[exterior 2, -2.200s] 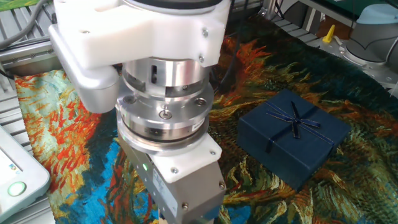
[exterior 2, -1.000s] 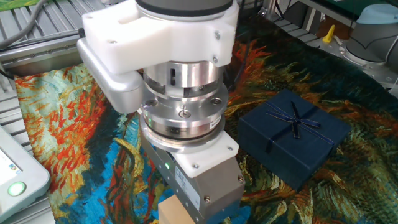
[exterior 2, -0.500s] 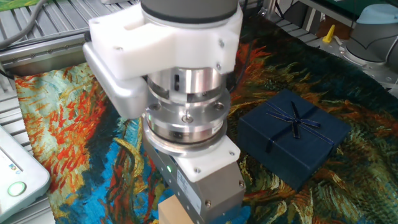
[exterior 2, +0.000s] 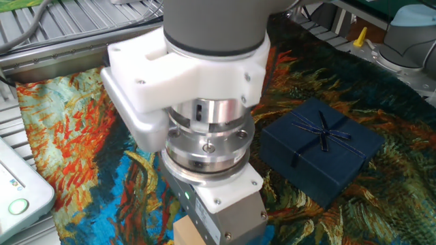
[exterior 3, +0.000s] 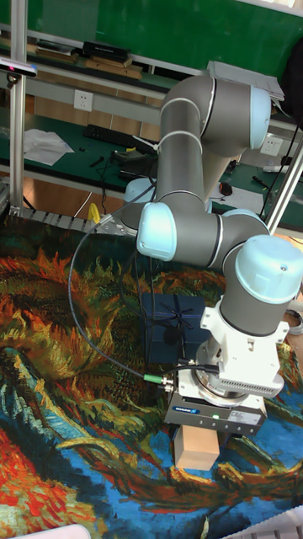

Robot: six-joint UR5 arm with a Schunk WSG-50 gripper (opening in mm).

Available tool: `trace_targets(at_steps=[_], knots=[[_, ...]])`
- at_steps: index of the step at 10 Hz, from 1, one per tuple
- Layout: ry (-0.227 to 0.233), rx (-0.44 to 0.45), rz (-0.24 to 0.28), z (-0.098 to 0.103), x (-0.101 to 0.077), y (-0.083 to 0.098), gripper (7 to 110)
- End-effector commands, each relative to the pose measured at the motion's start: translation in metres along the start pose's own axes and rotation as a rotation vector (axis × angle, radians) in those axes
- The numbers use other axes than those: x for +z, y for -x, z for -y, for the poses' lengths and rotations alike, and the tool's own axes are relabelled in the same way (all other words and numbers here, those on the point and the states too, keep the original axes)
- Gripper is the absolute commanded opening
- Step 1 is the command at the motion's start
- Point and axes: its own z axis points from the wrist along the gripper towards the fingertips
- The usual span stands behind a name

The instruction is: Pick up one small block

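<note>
The claw (exterior 3: 200,438) hangs straight over the block (exterior 3: 196,448), its body so close above the cube that the fingers are hidden in both views. I cannot tell whether they stand wide, narrow, or already grip the block.

The block sits on the painted cloth (exterior 3: 50,396) of the tabletop, low in the tall fixed view and at about 6 o'clock from the arm's wrist (exterior 3: 240,358). In the fixed view only its top corner (exterior 2: 185,231) shows at the bottom edge, tucked under the claw housing. The blue box (exterior 3: 172,327) lies at about 11 o'clock from the block, near it but apart.

The step in hand looks like the descent and opening over the block. To do it well, keep the claw plumb and centred so the fingers meet two opposite faces squarely, not a corner. Close gently on the smooth matte sides, then lift straight up, since the cloth may wrinkle or drag if the block is slid.

The block is a cube, so it has no real long axis. It stands flat on one face, upright, with one side face turned nearly square to the tall fixed camera at 6 o'clock.
</note>
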Motion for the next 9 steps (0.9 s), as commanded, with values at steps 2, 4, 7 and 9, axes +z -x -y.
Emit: trace_targets(at_steps=[2,4,7,9], knots=[[0.014,0.011,0.024,-0.003,0.006,0.004,66],[0.023,0.004,0.032,-0.006,0.011,0.007,66],[0.022,0.002,0.043,-0.007,0.020,0.008,66],[0.015,0.006,0.037,-0.005,0.016,0.006,66]])
